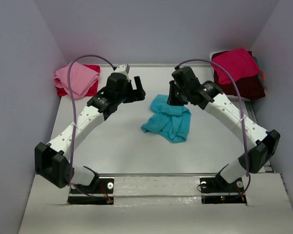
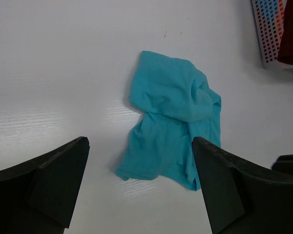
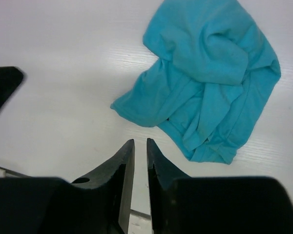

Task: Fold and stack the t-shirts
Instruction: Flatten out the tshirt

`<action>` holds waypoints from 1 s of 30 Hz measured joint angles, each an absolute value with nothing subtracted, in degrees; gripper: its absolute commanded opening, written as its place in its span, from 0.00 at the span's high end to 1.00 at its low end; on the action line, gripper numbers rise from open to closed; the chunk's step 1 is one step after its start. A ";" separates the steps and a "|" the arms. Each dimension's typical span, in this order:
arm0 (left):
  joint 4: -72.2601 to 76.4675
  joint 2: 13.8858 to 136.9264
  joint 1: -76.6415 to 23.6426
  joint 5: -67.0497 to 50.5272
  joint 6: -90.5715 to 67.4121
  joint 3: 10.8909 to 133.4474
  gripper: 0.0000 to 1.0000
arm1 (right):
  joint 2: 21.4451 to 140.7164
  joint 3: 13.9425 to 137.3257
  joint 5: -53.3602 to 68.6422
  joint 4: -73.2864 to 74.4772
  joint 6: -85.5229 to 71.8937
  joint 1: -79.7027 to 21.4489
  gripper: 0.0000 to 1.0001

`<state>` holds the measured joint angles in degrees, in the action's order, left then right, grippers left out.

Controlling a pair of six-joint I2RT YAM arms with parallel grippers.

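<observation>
Surroundings: white table [image 1: 122,146] with grey walls on three sides. At upper left of the top view a pink t-shirt [image 1: 77,78] lies on a red t-shirt [image 1: 93,68]. At upper right a crimson t-shirt [image 1: 237,63] lies on a dark maroon t-shirt [image 1: 249,87]. In the left wrist view a checked blue-and-orange panel [image 2: 268,29] shows at the upper right corner. Count: five shirts, two stacks of two plus one loose; two arms. The turquoise t-shirt [image 1: 168,123] lies crumpled at frame centre, flat on the table and well apart from both stacks. The right gripper [image 1: 172,97] overlaps its upper edge in the top view; in the left wrist view one black finger [image 2: 224,190] covers its lower right corner. Pose: both arms rise from bases at the bottom edge, elbows out to the sides, forearms angled inward. The left gripper [image 1: 138,87] hangs upper left of the shirt, fingers spread wide and empty. The right gripper's fingers [image 3: 122,165] are parted by only a narrow slit, with nothing between them.
</observation>
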<state>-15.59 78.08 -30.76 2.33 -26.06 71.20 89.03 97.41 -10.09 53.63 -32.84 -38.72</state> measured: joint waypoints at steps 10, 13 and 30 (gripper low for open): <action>-15.46 78.06 -30.76 2.33 -26.04 71.20 0.01 | 91.11 68.23 -7.33 45.41 -36.27 -38.72 0.56; -15.46 78.06 -30.76 2.33 -26.04 71.20 0.01 | 92.44 65.78 -6.35 43.24 -37.10 -38.72 0.53; -15.46 78.06 -30.76 2.39 -25.98 71.20 0.01 | 102.06 66.06 -3.66 35.48 -37.50 -38.72 0.67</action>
